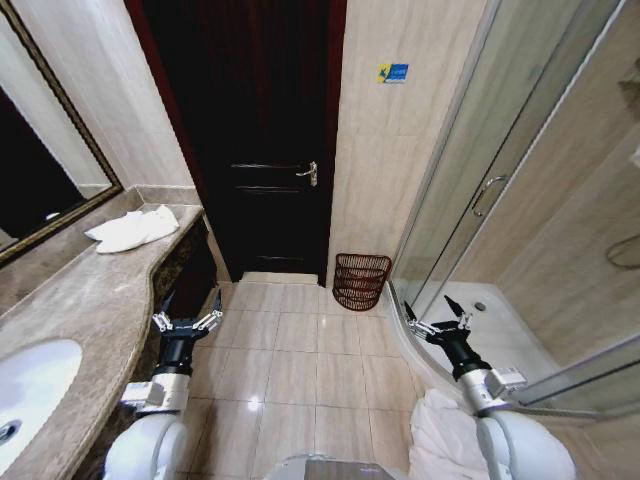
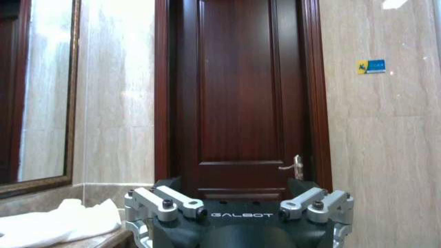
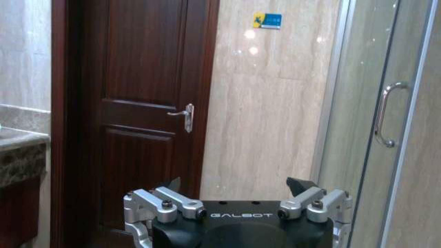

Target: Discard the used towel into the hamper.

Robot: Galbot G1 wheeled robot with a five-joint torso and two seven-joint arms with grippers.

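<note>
In the head view the used towel [image 1: 132, 229] lay crumpled on the far end of the marble counter [image 1: 95, 290], below the mirror [image 1: 40, 190], at about ten o'clock from the left gripper [image 1: 188, 313]. Its long axis ran roughly nine to three o'clock across the counter. The left gripper hung just off the counter's edge over the tiled floor [image 1: 290, 350], its fingers spread apart and holding nothing; in the left wrist view a corner of the towel [image 2: 59, 223] showed low beside the open jaws. This arm was plainly the nearer one to the towel, so the pickup looked to be its job, calling for a reach up and forward onto the counter. Further right, past the dark door [image 1: 265, 140], the hamper [image 1: 360, 281] stood on the floor against the wall, just beside the glass shower enclosure [image 1: 500, 200], at about three o'clock from the left gripper and ten o'clock from the right gripper [image 1: 440, 315]. The right gripper hovered near the shower's curved base, fingers likewise apart and empty.
</note>
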